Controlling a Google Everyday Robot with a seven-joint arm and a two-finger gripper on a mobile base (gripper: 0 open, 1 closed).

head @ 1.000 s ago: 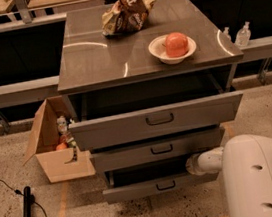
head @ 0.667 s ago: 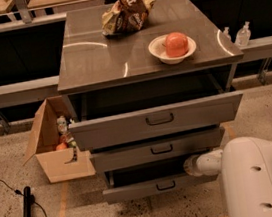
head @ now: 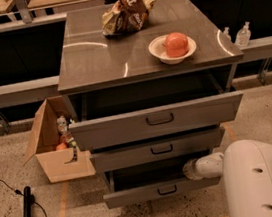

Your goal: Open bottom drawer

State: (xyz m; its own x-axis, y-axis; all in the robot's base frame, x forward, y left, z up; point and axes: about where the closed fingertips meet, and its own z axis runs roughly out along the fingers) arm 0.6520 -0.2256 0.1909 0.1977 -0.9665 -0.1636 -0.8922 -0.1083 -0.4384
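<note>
Three drawers stood partly out, stepped one under another. Cardboard box (head: pixel 58 164) sat on the floor just left of the cabinet, clear of the bottom drawer (head: pixel 138 196), which was out a little. Bag (head: pixel 125 15) and bowl (head: pixel 157 53) on the table (head: pixel 94 61) above — no hindrance. Claw (head: pixel 191 169) sat at that drawer's right end, behind its front — probably placed to draw it out; whether spread or pressed together, could not tell.
</note>
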